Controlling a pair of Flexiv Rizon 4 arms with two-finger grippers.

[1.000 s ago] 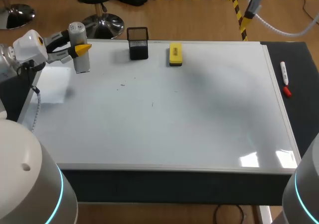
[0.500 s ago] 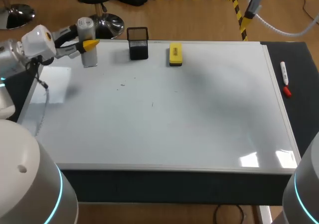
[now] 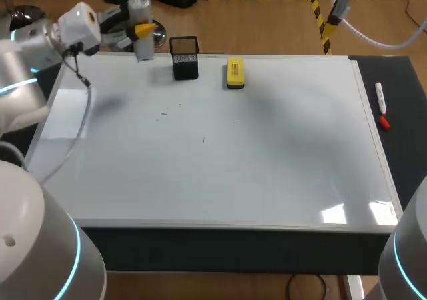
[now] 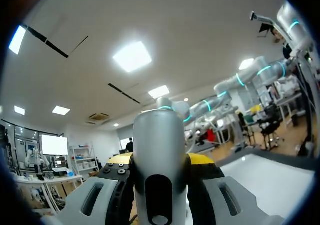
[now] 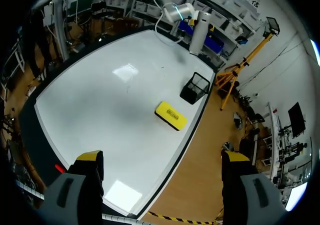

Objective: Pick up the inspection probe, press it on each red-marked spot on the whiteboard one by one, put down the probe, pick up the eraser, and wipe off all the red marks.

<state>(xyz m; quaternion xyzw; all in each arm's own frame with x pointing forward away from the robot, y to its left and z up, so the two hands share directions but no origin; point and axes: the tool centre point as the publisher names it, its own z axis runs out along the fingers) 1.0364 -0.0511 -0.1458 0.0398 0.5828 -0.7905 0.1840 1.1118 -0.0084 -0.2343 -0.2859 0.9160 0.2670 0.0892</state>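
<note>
Yellow fingertips of the left claw (image 3: 143,31) are closed from both sides on the inspection probe (image 4: 159,145). It is a smooth, silvery cylinder with a dark slot, held roughly upright above the far left corner of the whiteboard (image 3: 267,167).

Whether it is bound for a mark or for set-down cannot be told. Either way, a firm grip is advised, since polished metal may slip. It should be lowered squarely and kept from knocking the black mesh holder (image 3: 185,59) just to its right, which looks light and easily tipped.

The board is glossy and slick. Only faint dark specks (image 3: 165,114) are seen on it, and no red can be made out. The yellow block eraser (image 3: 234,72) lies at the far edge. The right claw (image 5: 162,157) hangs wide open and empty.
</note>
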